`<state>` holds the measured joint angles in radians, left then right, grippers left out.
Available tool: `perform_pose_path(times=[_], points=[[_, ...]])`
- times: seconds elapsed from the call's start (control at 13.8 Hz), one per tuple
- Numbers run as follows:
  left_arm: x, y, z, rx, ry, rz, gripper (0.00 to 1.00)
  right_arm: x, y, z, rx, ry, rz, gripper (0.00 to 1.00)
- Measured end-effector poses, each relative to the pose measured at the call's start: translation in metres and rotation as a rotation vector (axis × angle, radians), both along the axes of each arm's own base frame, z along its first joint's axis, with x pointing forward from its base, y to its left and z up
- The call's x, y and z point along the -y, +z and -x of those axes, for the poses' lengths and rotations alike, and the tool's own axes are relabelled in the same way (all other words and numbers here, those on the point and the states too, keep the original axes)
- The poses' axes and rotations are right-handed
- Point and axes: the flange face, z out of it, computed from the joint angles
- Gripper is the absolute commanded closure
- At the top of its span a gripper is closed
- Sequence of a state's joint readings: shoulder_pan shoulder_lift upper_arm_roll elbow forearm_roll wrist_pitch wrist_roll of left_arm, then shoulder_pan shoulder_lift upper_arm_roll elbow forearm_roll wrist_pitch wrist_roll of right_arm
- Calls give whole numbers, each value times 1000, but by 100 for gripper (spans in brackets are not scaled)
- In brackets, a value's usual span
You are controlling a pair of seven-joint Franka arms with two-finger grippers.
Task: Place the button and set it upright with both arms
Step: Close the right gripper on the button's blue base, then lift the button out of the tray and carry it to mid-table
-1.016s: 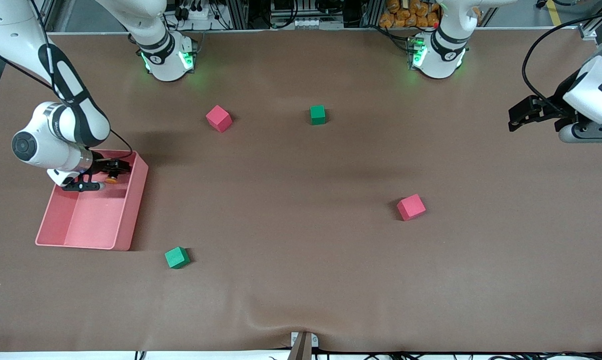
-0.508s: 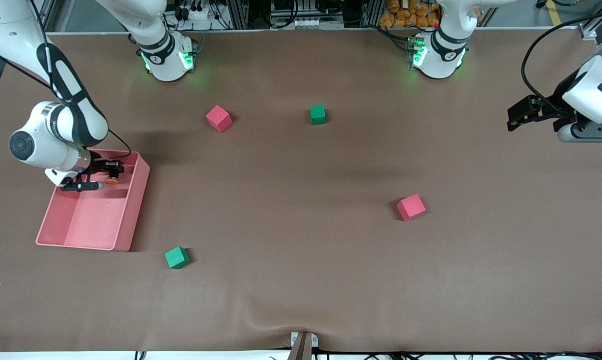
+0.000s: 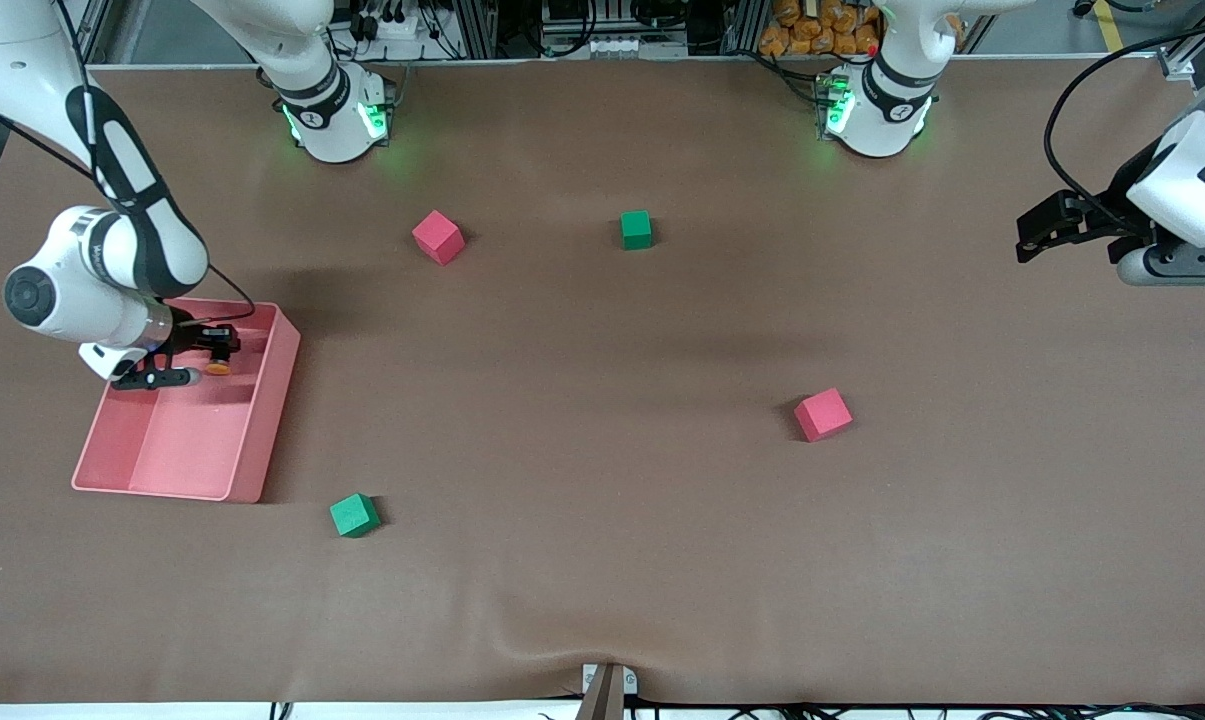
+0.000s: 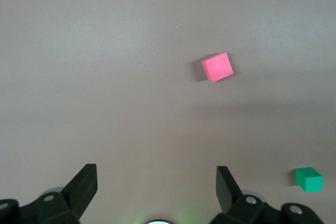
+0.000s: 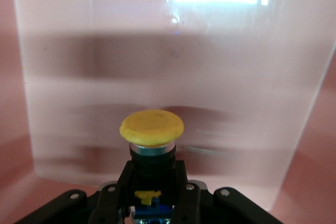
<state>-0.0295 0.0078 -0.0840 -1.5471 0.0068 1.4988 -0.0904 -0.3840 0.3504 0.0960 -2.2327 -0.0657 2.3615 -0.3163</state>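
The button [image 3: 219,366] has an orange cap and a black body with blue bits. My right gripper [image 3: 218,347] is shut on its body and holds it over the pink tray [image 3: 252,455], near the tray's end toward the robots' bases. In the right wrist view the button [image 5: 151,128] points its cap at the tray's floor [image 5: 220,66], with the gripper [image 5: 153,182] clamped around the black body. My left gripper [image 3: 1030,236] is open and empty, up in the air over the left arm's end of the table; its fingers [image 4: 84,184] show spread wide in the left wrist view.
Two pink foam cubes [image 3: 437,236] [image 3: 822,414] and two green foam cubes [image 3: 636,229] [image 3: 354,515] lie scattered on the brown table. The left wrist view shows a pink cube [image 4: 217,67] and a green cube [image 4: 308,179].
My right gripper has moved with the button a little toward the right arm's end of the table, deeper over the tray. The left arm has barely moved.
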Motion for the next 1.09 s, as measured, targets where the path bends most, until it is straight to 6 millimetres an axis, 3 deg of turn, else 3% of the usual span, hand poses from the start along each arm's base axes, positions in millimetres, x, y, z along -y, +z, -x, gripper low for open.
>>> perform_pose_path(times=[0.36,0.65,0.87,1.09], points=[[-1,0,0,-1,1,0,0,-6,47,-44,8,98,-8,100],[0,-1,0,-2,0,0,0,-8,77,-66,58,236,-16,100],[0,-1,-1,-3,-2,0,0,-37,108,-82,76,377,-24,100],[1,-2,-1,-6,-3,0,0,-87,143,-100,77,496,-30,100]])
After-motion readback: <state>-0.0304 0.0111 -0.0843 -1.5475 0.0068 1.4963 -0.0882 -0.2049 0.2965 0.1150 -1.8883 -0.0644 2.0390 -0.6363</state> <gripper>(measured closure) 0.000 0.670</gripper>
